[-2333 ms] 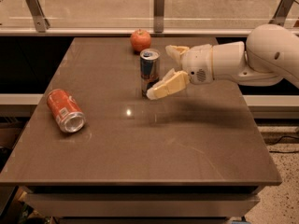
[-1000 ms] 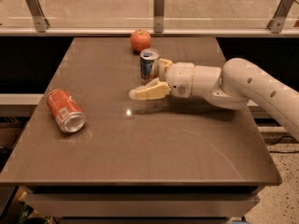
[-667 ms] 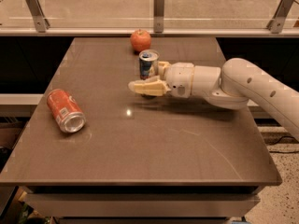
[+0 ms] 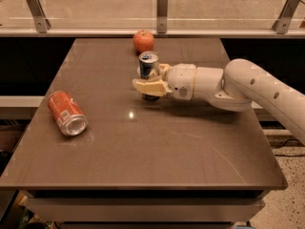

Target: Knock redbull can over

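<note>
I've got the claw (image 4: 148, 79) closing, fingers straddling the upright redbull can (image 4: 149, 62) near the counter's (image 4: 143, 156) far edge.

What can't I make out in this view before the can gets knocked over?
- Camera view: the lower body of the redbull can is hidden behind the gripper, which sits at its near side. Whether they touch cannot be told.
- Camera view: the arm is cut off by the right edge.
- Camera view: the print on the red soda can, lying at left, is too small to read.
</note>
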### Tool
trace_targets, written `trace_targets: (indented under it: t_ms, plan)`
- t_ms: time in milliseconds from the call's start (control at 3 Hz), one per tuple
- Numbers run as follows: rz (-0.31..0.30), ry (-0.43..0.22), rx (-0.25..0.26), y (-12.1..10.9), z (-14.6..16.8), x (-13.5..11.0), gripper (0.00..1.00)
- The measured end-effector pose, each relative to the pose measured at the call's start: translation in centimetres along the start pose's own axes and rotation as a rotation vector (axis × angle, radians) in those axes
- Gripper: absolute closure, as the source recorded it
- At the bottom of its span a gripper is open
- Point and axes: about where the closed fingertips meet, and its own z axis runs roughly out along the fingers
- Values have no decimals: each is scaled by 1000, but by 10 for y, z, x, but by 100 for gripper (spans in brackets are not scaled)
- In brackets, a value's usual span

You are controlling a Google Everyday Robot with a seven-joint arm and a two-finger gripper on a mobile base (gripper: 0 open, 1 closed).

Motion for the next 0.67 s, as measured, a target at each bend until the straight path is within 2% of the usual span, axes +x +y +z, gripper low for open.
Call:
trace_targets:
  t_ms: [333,667]
  plan:
    - [-1,3,-4,1,2,-1,100]
    - [-10,72,-9,1,-1,-8,100]
